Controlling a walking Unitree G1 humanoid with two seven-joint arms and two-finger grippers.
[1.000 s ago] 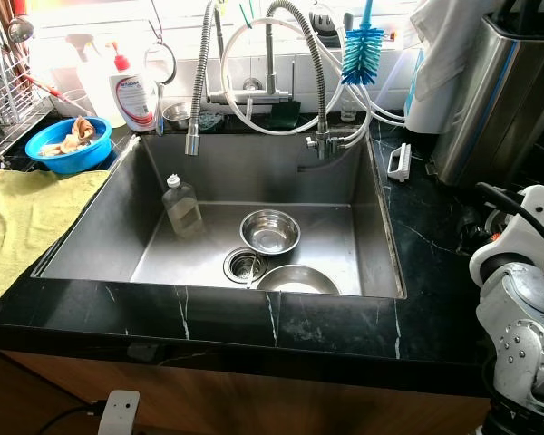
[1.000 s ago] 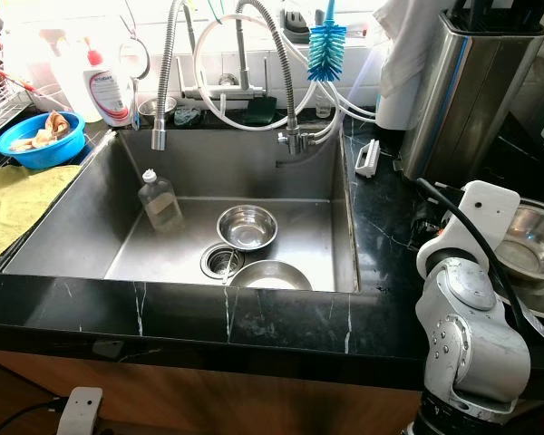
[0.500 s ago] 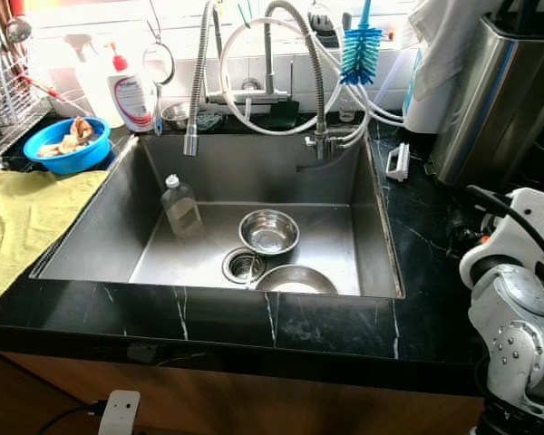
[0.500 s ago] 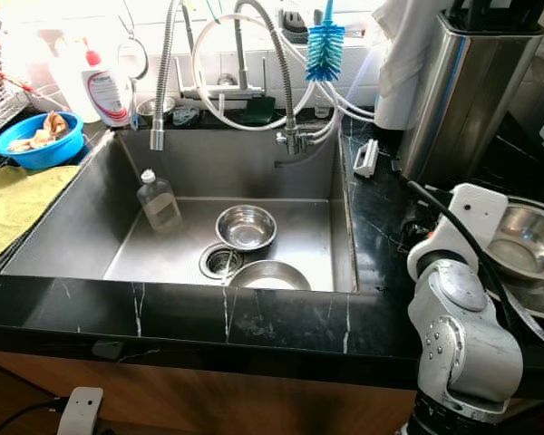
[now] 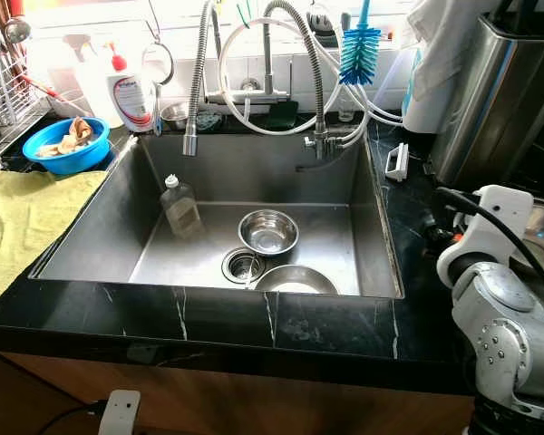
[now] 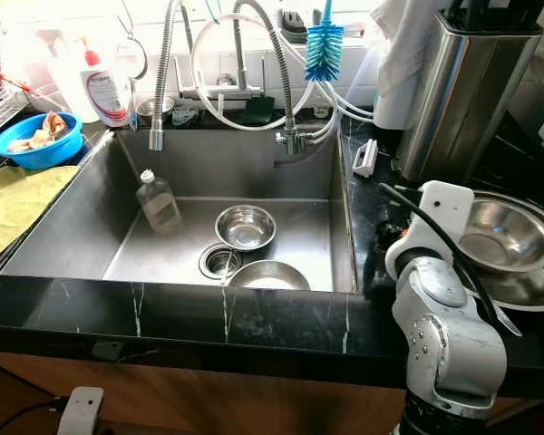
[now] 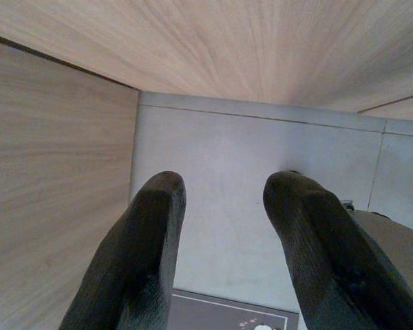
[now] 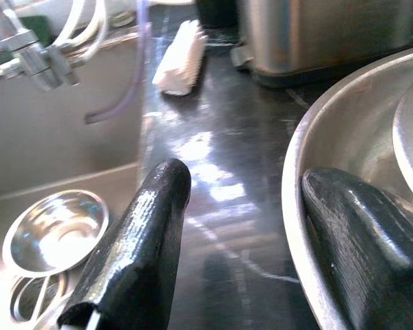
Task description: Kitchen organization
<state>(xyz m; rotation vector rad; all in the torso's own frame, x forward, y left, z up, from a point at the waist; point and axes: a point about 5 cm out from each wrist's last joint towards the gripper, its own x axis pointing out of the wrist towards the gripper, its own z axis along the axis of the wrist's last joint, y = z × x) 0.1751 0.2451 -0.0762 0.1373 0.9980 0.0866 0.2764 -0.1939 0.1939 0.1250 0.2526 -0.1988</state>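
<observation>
Right tool (image 8: 237, 227) sits wide over the black bench (image 6: 372, 217) right of the sink (image 6: 340, 227), fingers spread and gripping nothing; one finger (image 8: 351, 234) lies inside the rim of a large steel bowl (image 6: 503, 240), the other (image 8: 134, 240) above bare bench. Small steel bowl (image 6: 246, 226) rests on the sink floor beside the drain (image 6: 219, 261); another bowl (image 6: 268, 275) at the near wall, a bottle (image 6: 159, 201) standing to the left. Left tool (image 7: 224, 234) hangs idle, fingers parted, near a wooden cabinet (image 7: 55, 206).
</observation>
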